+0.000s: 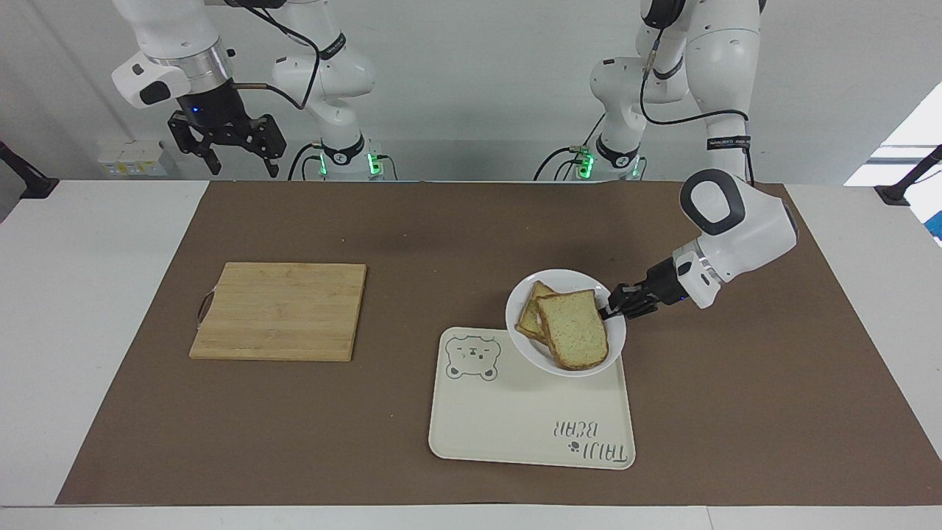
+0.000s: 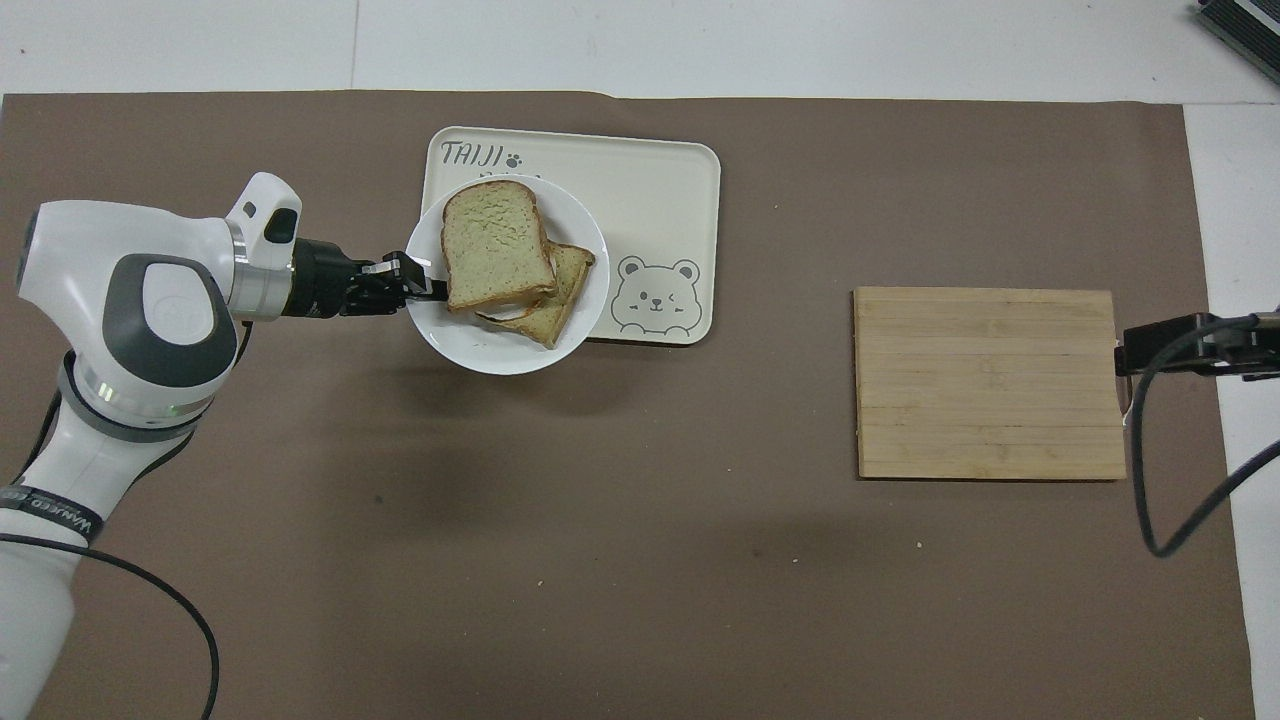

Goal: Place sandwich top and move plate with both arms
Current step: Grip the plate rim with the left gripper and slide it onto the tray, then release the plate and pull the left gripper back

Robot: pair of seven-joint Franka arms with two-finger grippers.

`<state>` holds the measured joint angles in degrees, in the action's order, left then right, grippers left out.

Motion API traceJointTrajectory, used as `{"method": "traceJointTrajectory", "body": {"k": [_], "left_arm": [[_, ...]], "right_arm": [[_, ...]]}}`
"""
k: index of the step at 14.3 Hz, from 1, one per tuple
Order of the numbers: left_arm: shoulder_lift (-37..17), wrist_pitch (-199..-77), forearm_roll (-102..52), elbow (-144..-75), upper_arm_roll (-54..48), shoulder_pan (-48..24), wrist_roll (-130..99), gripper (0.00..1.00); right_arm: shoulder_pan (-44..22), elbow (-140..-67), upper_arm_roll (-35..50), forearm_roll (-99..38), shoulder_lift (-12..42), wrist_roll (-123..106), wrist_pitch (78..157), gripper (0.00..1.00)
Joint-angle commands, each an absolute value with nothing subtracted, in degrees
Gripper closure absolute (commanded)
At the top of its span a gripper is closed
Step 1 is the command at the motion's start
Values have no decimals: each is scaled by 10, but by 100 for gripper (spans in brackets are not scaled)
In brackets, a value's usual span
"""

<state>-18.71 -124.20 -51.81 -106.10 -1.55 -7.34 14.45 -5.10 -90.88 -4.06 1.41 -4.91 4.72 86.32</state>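
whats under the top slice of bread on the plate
Under the top slice a second slice pokes out, both on the plate gripped by the left gripper. Any filling between them is covered.

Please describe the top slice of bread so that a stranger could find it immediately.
Find the cream tray with a bear drawing. Over its corner the left gripper holds a white plate. The sandwich top is the pale speckled slice lying uppermost there, partly covering the browner slice beneath.

Left arm: extended low and forward, wrist tilted diagonally down.
Left gripper [image 1: 614,305] [image 2: 420,290]: fingers clamped on the rim of the plate [image 1: 531,352] [image 2: 490,355], carried clear of the surface.
Right arm: waiting, raised.
Right gripper [image 1: 234,156]: pointing down, fingers spread apart.
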Motion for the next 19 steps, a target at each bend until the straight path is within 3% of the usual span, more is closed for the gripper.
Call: {"method": "traceJointTrajectory", "body": {"k": [1, 4, 9, 10, 11, 12, 13, 19], "left_arm": [[-239, -1268, -505, -997, -12, -99, 127, 100], [-307, -1300, -478, -929, -11, -120, 99, 100], [-366, -1344, -440, -877, -11, -146, 62, 100], [-367, -1352, -434, -877, -11, -146, 57, 77], [-366, -1354, -432, -878, -11, -149, 55, 48], [-363, -1358, -430, -878, -10, -157, 54, 6], [-356, -1365, -423, -883, -4, -171, 34, 0], [-259, -1255, -346, -910, 59, -170, -3, 0]], "right_arm": [[-45, -913, -38, 12, -53, 36, 868, 0], [-45, -913, -38, 12, -53, 36, 868, 0], [-45, -913, -38, 12, -53, 36, 868, 0], [-45, -913, -38, 12, -53, 36, 868, 0], [-45, -913, -38, 12, -53, 36, 868, 0], [-45, -913, -38, 12, -53, 36, 868, 0], [-45, -913, -38, 12, -53, 36, 868, 0], [-45, -913, -38, 12, -53, 36, 868, 0]]}}
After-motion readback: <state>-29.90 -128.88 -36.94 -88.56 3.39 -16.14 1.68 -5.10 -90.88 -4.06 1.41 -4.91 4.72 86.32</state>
